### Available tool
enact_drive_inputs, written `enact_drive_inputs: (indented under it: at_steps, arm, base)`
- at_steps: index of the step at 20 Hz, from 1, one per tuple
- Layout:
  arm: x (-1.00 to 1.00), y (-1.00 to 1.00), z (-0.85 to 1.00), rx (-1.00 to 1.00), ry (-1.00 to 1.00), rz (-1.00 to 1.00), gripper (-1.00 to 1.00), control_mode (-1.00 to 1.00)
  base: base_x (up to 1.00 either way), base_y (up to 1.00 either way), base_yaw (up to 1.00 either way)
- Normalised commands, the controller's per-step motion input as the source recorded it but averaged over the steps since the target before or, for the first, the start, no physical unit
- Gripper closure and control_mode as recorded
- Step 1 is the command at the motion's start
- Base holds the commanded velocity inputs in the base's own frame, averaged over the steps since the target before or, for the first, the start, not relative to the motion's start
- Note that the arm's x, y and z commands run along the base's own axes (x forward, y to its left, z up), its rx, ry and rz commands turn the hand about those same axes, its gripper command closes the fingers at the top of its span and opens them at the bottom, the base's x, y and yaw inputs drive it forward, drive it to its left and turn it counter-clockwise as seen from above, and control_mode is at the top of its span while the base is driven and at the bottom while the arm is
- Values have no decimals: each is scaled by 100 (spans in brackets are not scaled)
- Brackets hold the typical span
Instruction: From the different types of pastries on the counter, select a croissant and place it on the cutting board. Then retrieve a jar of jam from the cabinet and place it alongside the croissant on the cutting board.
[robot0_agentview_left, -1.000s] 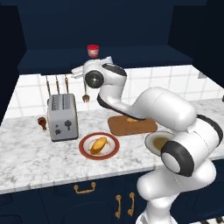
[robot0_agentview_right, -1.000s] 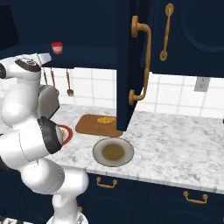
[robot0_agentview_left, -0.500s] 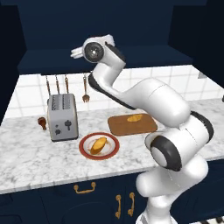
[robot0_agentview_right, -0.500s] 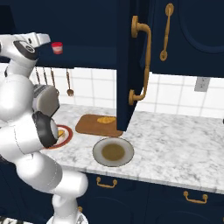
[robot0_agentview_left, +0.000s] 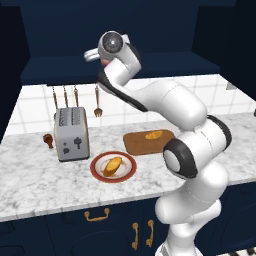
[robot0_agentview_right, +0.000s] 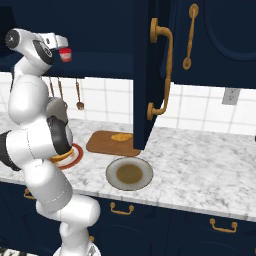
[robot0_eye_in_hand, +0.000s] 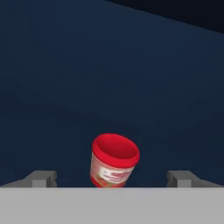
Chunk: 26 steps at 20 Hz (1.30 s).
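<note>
gripper (robot0_eye_in_hand: 113, 179) is held wide open at the cabinet (robot0_agentview_right: 100, 30) shelf, nothing gripped | jar of jam (robot0_eye_in_hand: 114, 160) is seen upright on the shelf, between the two finger tips, apart from both | croissant (robot0_agentview_left: 154, 134) is laid on the cutting board (robot0_agentview_left: 137, 145) | larger pastry (robot0_agentview_left: 114, 165) is left on a red-rimmed plate (robot0_agentview_left: 97, 172), beside the toaster (robot0_agentview_left: 70, 133)

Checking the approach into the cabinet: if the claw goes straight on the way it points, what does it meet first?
Most likely the jar of jam, centred between the open claw's fingertips, with the cabinet wall behind it. Depth is hard to judge.
</note>
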Motion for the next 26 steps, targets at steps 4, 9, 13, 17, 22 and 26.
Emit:
enact_drive_inputs:
  at_steps: [4,9,13,17,22,26]
  arm:
    - [9,0,0,0,5,0,-100,-100]
    - [0,-7,1,0,1,0,-100,-100]
    - [10,-31,1,3,14,0,-100,-100]
    - [21,-19,0,3,21,0,-100,-100]
    - [19,0,0,0,16,0,-100,-100]
    - [8,0,-2,0,7,0,-100,-100]
  base:
    - [0,0,0]
    - [0,0,0]
    - [0,0,0]
    - [0,0,0]
    - [0,0,0]
    - [0,0,0]
